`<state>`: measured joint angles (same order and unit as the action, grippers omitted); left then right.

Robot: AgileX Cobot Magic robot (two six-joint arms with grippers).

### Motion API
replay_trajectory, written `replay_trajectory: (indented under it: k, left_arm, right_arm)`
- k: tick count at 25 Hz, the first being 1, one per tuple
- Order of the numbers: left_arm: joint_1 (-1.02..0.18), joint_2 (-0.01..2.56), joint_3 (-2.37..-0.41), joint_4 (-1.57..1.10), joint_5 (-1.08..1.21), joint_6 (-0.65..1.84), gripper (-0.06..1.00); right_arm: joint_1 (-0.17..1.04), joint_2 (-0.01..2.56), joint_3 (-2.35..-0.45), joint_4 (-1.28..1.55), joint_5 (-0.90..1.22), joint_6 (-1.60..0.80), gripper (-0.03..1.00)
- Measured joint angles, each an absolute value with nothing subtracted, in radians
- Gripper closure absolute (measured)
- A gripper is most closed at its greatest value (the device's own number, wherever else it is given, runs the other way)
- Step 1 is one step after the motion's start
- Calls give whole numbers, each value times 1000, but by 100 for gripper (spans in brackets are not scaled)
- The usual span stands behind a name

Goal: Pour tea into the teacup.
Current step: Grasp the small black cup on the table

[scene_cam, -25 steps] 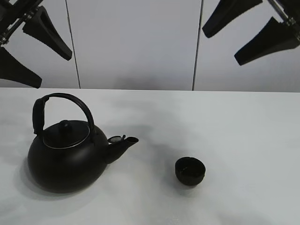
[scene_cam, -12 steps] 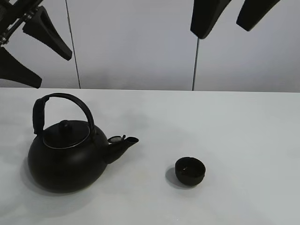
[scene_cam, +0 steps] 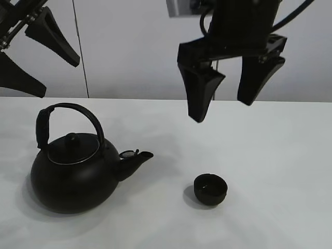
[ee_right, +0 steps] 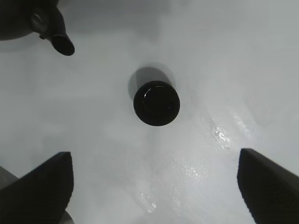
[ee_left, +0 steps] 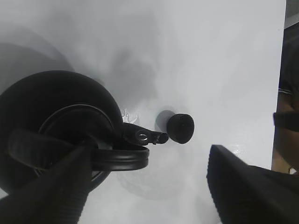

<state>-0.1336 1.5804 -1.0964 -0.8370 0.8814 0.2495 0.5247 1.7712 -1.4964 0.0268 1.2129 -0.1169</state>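
The small matte-black teacup (scene_cam: 210,189) stands upright on the white table (scene_cam: 270,145), right of centre. It also shows in the right wrist view (ee_right: 156,103) and the left wrist view (ee_left: 181,128). The big black kettle (scene_cam: 72,174) with arched handle stands at the left, its spout (scene_cam: 139,158) pointing toward the cup. The kettle also shows in the left wrist view (ee_left: 42,107). My right gripper (scene_cam: 225,106) is open and empty, high above the cup. My left gripper (scene_cam: 35,72) is open and empty, high above the kettle at the upper left.
A pale panelled wall (scene_cam: 150,46) runs behind the table's far edge. The kettle's spout tip (ee_right: 63,44) lies a short gap from the cup. A dark object (ee_left: 286,107) shows past the table edge in the left wrist view.
My right gripper has come down and toward the left from the upper right corner to a spot above the cup. The left gripper, kettle and cup have not moved.
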Motion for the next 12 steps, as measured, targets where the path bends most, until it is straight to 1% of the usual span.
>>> replay_trajectory:
  k: [6,12]
  left_arm:
    - [-134,1580,-1096,-837,881,250,44]
    - [-134,1580,-1096,-837,881,250,44]
  right_arm:
    - [525,1862,-1483,33,1172,-131,32]
    - [525,1862,-1347,39,1052,-132,32]
